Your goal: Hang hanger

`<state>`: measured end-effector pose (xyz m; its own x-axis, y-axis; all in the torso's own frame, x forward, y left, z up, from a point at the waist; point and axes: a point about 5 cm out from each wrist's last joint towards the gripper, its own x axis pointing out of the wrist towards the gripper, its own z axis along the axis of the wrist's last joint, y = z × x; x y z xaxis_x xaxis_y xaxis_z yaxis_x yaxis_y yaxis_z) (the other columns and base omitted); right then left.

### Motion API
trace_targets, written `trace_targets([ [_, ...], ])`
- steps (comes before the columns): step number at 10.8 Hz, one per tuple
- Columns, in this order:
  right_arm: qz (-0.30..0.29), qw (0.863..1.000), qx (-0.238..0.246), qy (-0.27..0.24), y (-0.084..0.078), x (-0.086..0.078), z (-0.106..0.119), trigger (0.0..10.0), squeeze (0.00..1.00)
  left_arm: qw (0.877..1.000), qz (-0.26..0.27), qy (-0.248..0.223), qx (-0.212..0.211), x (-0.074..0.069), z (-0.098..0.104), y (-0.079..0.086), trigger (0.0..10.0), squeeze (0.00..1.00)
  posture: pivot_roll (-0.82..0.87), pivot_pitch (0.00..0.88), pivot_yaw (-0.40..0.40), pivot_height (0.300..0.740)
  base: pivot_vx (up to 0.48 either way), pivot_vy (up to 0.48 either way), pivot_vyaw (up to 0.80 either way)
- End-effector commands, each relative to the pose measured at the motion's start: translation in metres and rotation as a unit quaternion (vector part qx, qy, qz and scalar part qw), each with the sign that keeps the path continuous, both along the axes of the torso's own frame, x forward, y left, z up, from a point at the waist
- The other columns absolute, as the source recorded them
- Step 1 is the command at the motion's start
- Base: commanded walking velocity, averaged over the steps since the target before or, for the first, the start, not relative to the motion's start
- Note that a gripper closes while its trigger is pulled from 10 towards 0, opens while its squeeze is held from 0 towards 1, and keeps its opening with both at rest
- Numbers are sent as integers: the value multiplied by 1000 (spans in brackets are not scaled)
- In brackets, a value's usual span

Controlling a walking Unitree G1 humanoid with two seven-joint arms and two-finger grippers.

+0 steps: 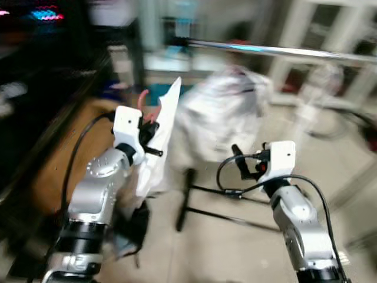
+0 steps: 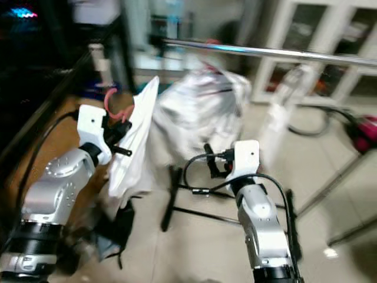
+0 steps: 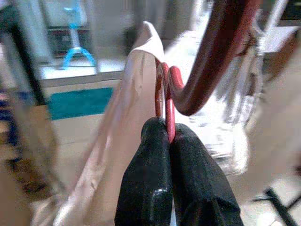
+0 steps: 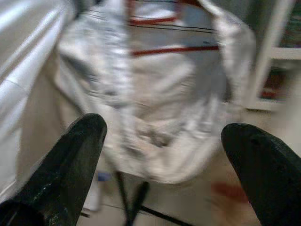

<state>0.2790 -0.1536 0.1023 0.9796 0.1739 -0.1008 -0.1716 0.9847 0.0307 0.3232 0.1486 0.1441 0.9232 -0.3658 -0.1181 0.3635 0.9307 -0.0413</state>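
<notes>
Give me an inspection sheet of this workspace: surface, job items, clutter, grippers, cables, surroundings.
Surface: pale tiled floor.
Job's things: red hanger carrying a white garment; metal rail ahead, above it.
Clutter: a white garment already on the rack; dark bag on the floor.
Grippers: left gripper shut on the hanger; right gripper open, holding nothing.
Cables: black cable on the left arm, black cable loop on the right.
Surroundings: white shelving, blurred.
</notes>
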Motion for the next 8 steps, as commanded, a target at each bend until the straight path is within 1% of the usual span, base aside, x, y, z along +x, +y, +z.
trace_targets([
  [1,-2,1000,-6,-10,0,5,3,10000,0,1000,6,-8,-15,-6,-4,-2,10000,0,14,0,30,740,0,0,-800],
  [2,-2,1000,-6,-10,0,5,3,10000,0,999,14,-1,-30,-10,-8,-4,10000,0,15,0,29,740,0,0,-800],
  [3,-1,1000,-5,-9,0,6,2,10000,0,998,33,7,-49,-15,-14,-7,10000,0,19,0,22,740,0,0,-800],
  [4,3,1000,-7,-3,-1,6,0,10000,0,998,31,16,-62,-26,-20,-24,10000,0,27,0,13,740,0,0,-800],
  [5,2,1000,-7,-2,-2,7,-1,10000,0,997,24,20,-67,-30,-22,-32,10000,0,30,0,10,740,0,0,-800],
  [6,4,1000,-8,-2,-1,9,-1,10000,0,998,14,18,-64,-31,-22,-38,10000,0,36,0,2,740,0,0,-800],
  [7,13,1000,-13,-4,3,11,0,10000,0,998,8,19,-61,-29,-21,-40,10000,0,40,0,-2,740,0,0,-800],
  [8,18,1000,-16,-9,5,12,1,10000,0,998,7,20,-64,-26,-19,-38,10000,0,43,0,-5,740,0,0,-563],
])
